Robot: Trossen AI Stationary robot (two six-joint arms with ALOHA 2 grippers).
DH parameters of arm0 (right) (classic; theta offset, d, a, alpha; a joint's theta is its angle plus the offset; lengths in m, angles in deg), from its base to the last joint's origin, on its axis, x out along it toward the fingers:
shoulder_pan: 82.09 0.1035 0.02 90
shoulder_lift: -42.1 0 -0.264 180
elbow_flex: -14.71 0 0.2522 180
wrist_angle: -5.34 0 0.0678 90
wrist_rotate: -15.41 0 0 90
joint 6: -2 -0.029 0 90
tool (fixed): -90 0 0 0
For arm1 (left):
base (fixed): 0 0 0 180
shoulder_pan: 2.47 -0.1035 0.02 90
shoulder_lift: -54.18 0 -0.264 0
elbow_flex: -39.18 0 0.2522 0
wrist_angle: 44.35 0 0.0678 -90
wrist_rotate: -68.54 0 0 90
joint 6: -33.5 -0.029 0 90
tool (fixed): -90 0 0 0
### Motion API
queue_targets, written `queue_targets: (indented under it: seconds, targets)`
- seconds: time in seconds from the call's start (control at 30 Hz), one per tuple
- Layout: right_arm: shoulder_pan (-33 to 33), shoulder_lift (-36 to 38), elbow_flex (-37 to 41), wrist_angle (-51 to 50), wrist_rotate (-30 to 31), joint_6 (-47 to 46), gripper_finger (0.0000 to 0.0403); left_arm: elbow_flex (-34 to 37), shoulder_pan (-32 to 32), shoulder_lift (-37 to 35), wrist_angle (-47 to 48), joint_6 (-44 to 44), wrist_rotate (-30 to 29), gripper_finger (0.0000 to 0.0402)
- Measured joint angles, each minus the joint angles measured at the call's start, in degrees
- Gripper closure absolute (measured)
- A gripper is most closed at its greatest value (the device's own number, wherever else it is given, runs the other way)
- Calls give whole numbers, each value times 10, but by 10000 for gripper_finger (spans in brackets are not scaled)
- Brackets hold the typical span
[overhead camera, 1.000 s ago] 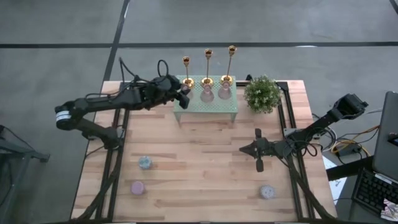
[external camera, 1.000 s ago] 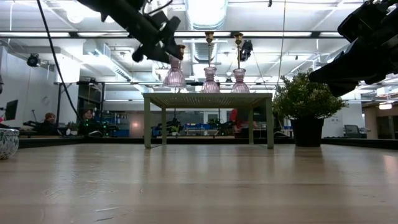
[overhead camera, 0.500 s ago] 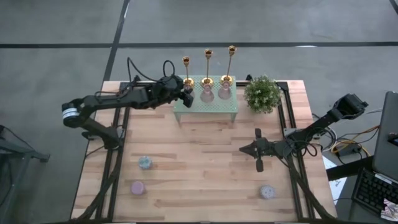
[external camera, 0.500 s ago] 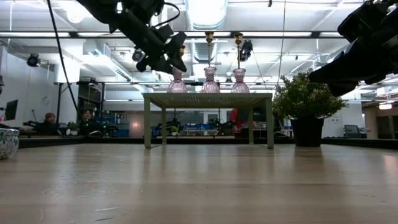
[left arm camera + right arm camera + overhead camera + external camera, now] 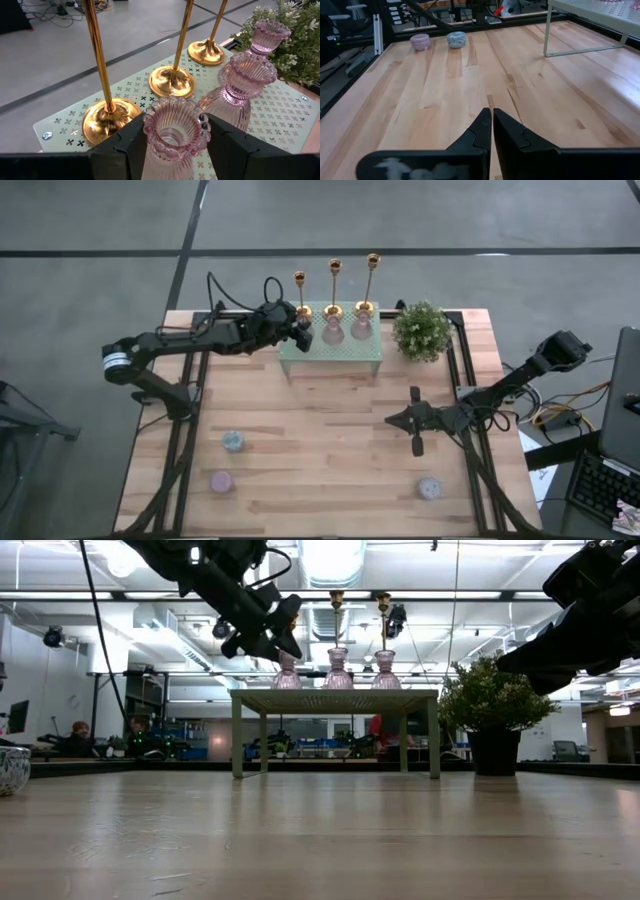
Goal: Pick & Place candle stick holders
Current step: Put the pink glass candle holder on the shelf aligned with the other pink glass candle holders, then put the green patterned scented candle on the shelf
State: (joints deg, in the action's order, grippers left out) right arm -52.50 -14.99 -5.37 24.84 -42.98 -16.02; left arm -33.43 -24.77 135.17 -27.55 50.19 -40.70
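Observation:
Three gold candlesticks [image 5: 334, 290] stand by their round bases [image 5: 172, 81] along the far side of a green perforated stand [image 5: 330, 356]. Three pink ribbed glass holders stand in front of them. Two of these [image 5: 240, 85] [image 5: 267, 35] stand free on the stand. My left gripper [image 5: 298, 330] is shut on the leftmost pink holder [image 5: 175, 131]. My right gripper [image 5: 415, 423] is shut and empty, hanging over the table's right middle, and it also shows in the right wrist view [image 5: 492, 125]. My left gripper pinches the pink glass holder between its two fingers, at the top under its scalloped rim [image 5: 150, 131]. The fingers [image 5: 132, 142] come from the table's left, slanting down. The holder stands upright, and its base [image 5: 287, 683] is on the stand top.
A potted plant [image 5: 421, 330] stands right of the stand. Small bowls lie near the front: two on the left [image 5: 233, 441] [image 5: 220, 481] and one on the right [image 5: 430, 488]. Bare wood lies in the table's middle [image 5: 320, 440]. People sit in the room beyond the table [image 5: 140, 735].
My left gripper has carried the pink glass holder a little toward the table's right and far edge and down. The holder was clear of the stand top. It now stands on it, in line with the other two pink holders. It has stayed upright.

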Motion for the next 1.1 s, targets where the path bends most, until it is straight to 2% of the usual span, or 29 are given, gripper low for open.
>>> queue_targets:
  seconds: [0.2, 0.67, 0.87, 1.1]
  targets:
    - [0, 0, 0, 0, 0, 0, 390, 0, 0, 0, 2, 0, 0, 212]
    - [0, 0, 0, 0, -1, 0, 390, 1, 0, -16, 8, -4, 8, 120]
    - [0, 0, 0, 0, 0, 0, 390, 1, 1, -48, 36, -5, 33, 113]
    - [0, 0, 0, 0, -1, -3, 390, 1, 11, -93, 117, -15, 100, 115]
